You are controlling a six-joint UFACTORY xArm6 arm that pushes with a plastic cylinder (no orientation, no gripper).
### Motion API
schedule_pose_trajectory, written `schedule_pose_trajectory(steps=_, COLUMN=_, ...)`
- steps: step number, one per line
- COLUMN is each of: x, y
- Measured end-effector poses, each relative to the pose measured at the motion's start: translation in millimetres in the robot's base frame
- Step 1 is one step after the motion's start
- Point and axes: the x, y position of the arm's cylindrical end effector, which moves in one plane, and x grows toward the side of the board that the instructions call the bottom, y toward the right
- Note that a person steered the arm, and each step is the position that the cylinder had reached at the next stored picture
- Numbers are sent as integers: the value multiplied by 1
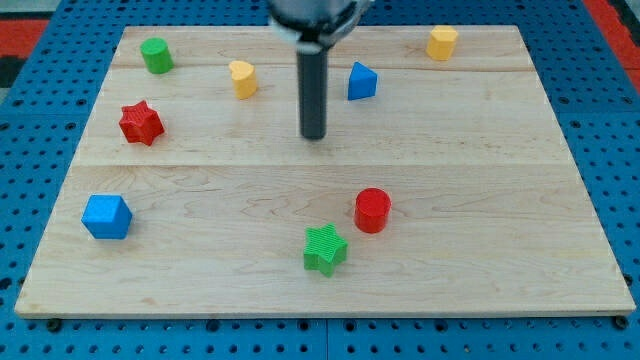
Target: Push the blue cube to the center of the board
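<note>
Blue cube (107, 216) sitting low at the view's left on the wooden board (480, 180). My tip (314, 135) near the middle, far from it, touching no block. No writing to read.

A pale wooden board (480, 180) made of joined planks, with visible grain and lengthwise seams, fills most of the view. It lies on a blue desk (30, 150) whose surface is a perforated panel with regular rows of small dark holes, showing on all sides. At the view's top corners, red patches (25, 25) show. Even, soft light falls throughout, with faint shadows.
</note>
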Motion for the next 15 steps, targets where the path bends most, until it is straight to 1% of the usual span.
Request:
schedule_pose_trajectory(steps=2, x=124, y=-80)
schedule_pose_trajectory(steps=3, x=157, y=-142)
schedule_pose_trajectory(steps=4, x=149, y=-200)
schedule_pose_trajectory(steps=5, x=117, y=-216)
schedule_pose_trajectory(steps=6, x=105, y=-188)
schedule_pose_trajectory(steps=7, x=68, y=-221)
schedule_pose_trajectory(steps=8, x=43, y=-216)
schedule_pose_trajectory(steps=11, x=46, y=-144)
schedule_pose_trajectory(steps=12, x=41, y=-137)
schedule_pose_trajectory(steps=13, x=40, y=-101)
schedule_pose_trajectory(steps=15, x=55, y=-40)
